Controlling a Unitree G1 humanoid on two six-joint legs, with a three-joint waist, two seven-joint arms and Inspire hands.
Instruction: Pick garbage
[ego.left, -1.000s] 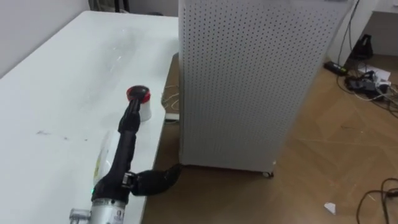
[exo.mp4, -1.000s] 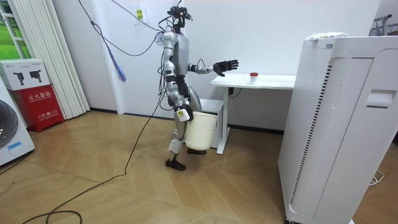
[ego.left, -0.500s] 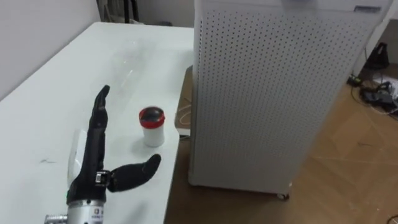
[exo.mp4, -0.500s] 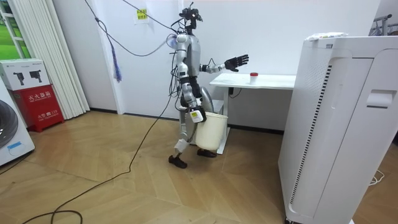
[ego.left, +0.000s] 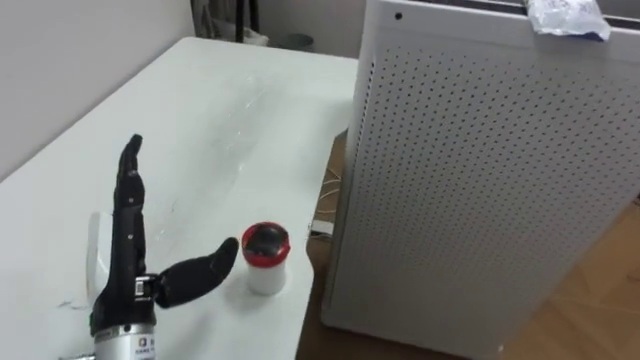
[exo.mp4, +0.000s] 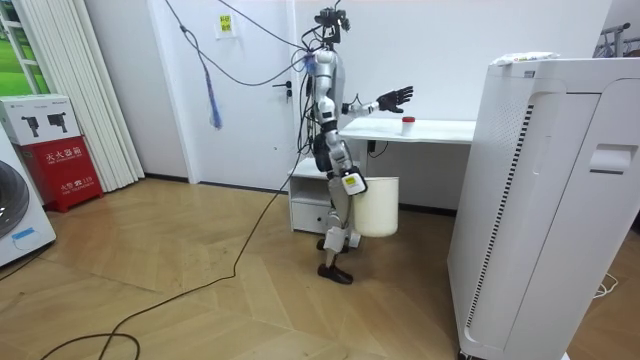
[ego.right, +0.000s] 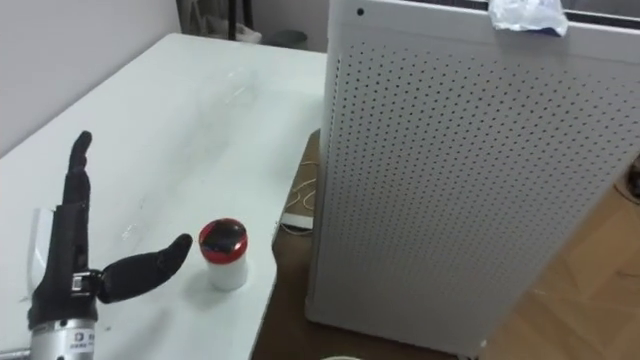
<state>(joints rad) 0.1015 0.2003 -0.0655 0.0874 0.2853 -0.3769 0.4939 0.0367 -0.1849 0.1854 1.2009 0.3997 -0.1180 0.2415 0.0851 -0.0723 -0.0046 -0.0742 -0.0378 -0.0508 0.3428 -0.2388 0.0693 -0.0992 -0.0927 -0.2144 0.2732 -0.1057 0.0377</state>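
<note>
A small white cup with a red lid (ego.left: 267, 258) stands near the right edge of the white table (ego.left: 200, 110). My left hand (ego.left: 126, 262) hovers open over the table just left of the cup, fingers straight and thumb pointing at it. A white shell covers the back of that hand. A crumpled white scrap (ego.left: 565, 15) rests on top of the tall perforated white cabinet (ego.left: 480, 180). In the room view I stand at the table's end, and my right hand (exo.mp4: 351, 183) hangs at my hip by a cream bucket (exo.mp4: 378, 205).
The perforated cabinet stands close to the table's right edge, with a narrow strip of wooden floor and some cables (ego.left: 322, 210) between them. A low white drawer unit (exo.mp4: 310, 195) sits under the table. A red box (exo.mp4: 57, 152) is by the far wall.
I have walked toward the table with the bucket at my side. The cup now sits nearer in view, and my open left hand is left of it.
</note>
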